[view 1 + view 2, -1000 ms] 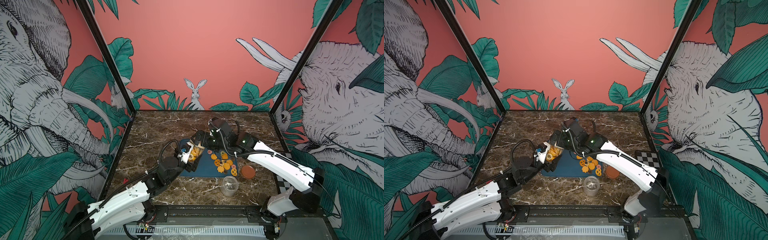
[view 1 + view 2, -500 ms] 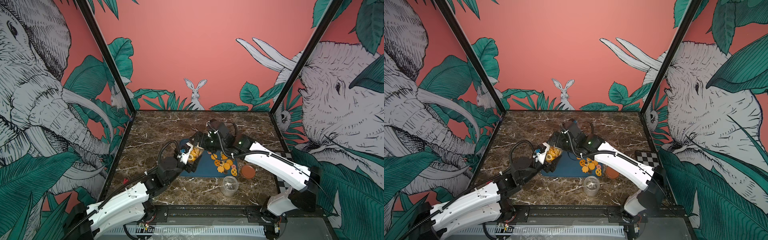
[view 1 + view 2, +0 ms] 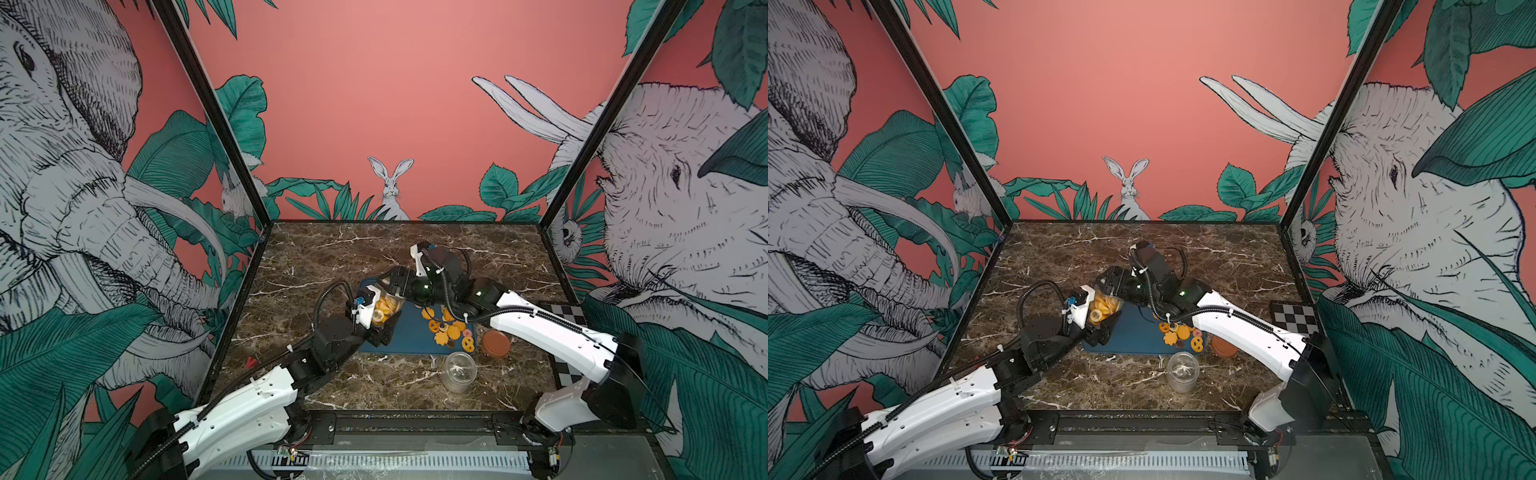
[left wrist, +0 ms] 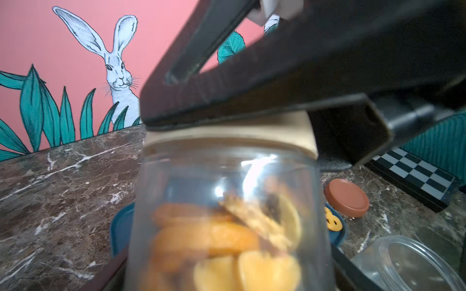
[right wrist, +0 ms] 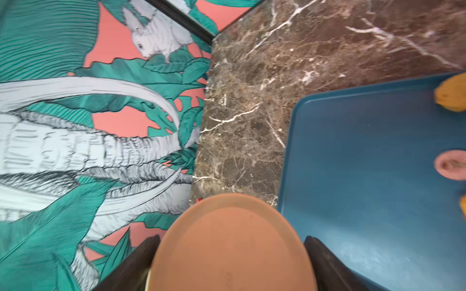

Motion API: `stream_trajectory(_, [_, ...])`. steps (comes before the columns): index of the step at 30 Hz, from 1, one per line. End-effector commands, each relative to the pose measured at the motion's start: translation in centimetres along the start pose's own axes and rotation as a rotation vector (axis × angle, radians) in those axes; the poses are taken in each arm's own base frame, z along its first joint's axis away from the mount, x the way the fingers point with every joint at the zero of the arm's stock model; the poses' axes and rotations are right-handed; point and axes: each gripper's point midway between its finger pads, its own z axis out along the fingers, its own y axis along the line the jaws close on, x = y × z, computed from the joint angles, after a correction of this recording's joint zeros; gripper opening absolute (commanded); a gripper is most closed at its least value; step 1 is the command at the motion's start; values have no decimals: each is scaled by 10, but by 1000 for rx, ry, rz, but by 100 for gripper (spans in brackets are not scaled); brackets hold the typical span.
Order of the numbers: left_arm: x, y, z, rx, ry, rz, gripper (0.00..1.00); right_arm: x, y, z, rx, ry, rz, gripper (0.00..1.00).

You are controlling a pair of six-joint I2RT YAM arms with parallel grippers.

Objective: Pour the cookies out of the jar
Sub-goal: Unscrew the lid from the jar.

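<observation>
- Jaws of the left gripper (image 3: 1100,320) are clamped on the jar (image 4: 227,181), with a finger down each side of its clear wall. We judge that this low hold leaves the neck free for the other arm.
- Across from it, the right gripper (image 5: 230,239) has its jaws straddling the pale tan lid (image 5: 232,267), a dark finger close against the rim on either side. Whether they already press on it we cannot tell.
- We read the pairing as one arm bracing the jar while the other comes for the lid, since nothing can pour until it is off.
- The jar leans with its lid end toward the right arm, over the left end of the blue tray (image 3: 409,338). Whether its base touches the tray is hidden from us.
- Inside, the cookies (image 4: 214,239) are orange-yellow rounds piled into the upper half, with a paler speckled piece leaning across them. Only the space just under the lid is empty.
- Further along the tray, we see spilled cookies (image 3: 449,330): scalloped rounds, pretzel shapes and a pink one.
- On the marble table (image 3: 332,257) an empty jar (image 3: 459,370) stands open in front of the tray, and a brown lid (image 3: 495,344) lies just beside its right edge.
</observation>
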Motion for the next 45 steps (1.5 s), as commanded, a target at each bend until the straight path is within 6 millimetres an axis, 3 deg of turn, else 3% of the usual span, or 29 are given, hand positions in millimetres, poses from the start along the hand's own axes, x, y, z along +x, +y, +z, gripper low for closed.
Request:
stream_trajectory(1, [-85, -39, -25, 297, -313, -193, 0, 2, 59, -14, -293, 37, -101, 21])
stream_trajectory(8, [-101, -57, -43, 537, -385, -316, 0, 19, 57, -34, -346, 95, -252, 17])
stream_trajectory(12, [-104, -66, -48, 592, -382, -302, 0, 20, 54, -46, -352, 86, -294, 24])
stream_trajectory(14, [-101, -64, -46, 567, -363, -286, 0, 19, 53, -50, -331, 86, -309, 39])
stream_trajectory(17, [-95, -57, -39, 498, -322, -248, 0, 11, 51, -59, -275, 61, -328, 93])
stream_trajectory(18, [-93, -56, -37, 481, -307, -227, 0, 8, 51, -64, -253, 44, -334, 99])
stream_trajectory(25, [-81, -38, -23, 340, -226, -158, 0, -20, 66, -94, -183, -60, -306, 99])
stream_trajectory(31, [-80, -22, -19, 232, -215, -125, 0, -35, 14, -106, 174, -78, -228, 99])
stream_trajectory(33, [-78, -16, -17, 191, -203, -96, 0, -36, 10, -110, 214, -79, -208, 99])
stream_trajectory(37, [-74, -6, -14, 84, -194, 3, 0, -37, 19, -103, 180, -71, -143, 99])
stream_trajectory(41, [-68, -24, -12, 24, -180, 223, 0, -35, 25, -89, 142, -49, -60, 98])
stream_trajectory(45, [-66, -25, -11, 15, -195, 221, 0, -31, 29, -73, 106, -27, -21, 97])
